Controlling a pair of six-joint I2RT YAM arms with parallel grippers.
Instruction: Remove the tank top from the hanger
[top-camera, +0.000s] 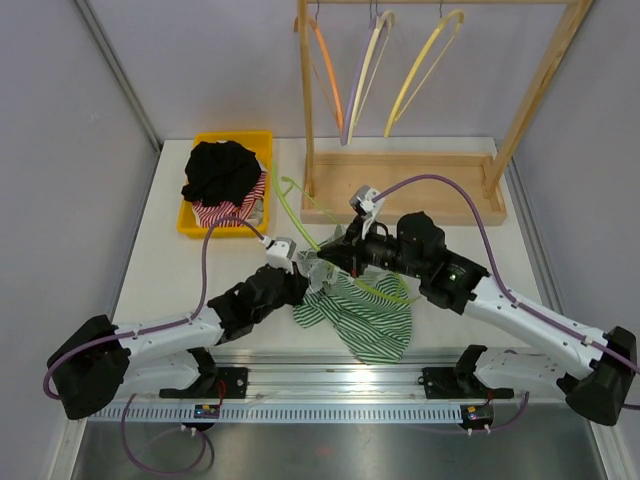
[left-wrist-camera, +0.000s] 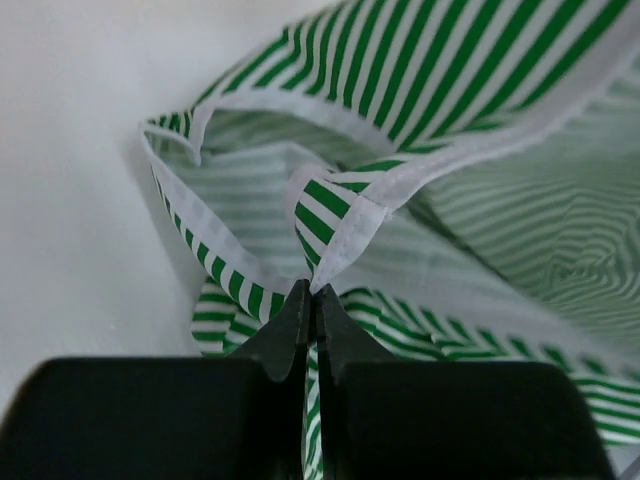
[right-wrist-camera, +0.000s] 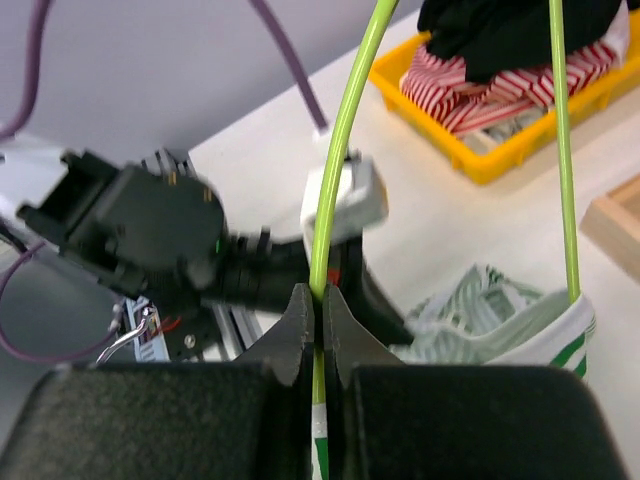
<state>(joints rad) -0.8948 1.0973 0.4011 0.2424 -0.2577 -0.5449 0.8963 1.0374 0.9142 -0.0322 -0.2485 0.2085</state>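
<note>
"One tank top (top-camera: 365, 315), striped green and white, lies crumpled on the table (top-camera: 150, 260) between your two arms, one strap hooked over one lime hanger (right-wrist-camera: 343, 140). How will it handle?"

"Light and limp, I'd judge. The cloth will bunch and drag rather than slide, so take it by the bound edge, where your left gripper (left-wrist-camera: 312, 295) is clenched on a white-trimmed fold. Your right gripper (right-wrist-camera: 318, 300) is clamped on the thin hanger wire, which looks stiff but springy."

"And the rest?"

"Four spare hangers (top-camera: 334, 80) on one wooden rack (top-camera: 400, 190), and one yellow bin (top-camera: 190, 232) holding a black garment (top-camera: 220, 170) and a red-striped garment (top-camera: 225, 212)"
</note>
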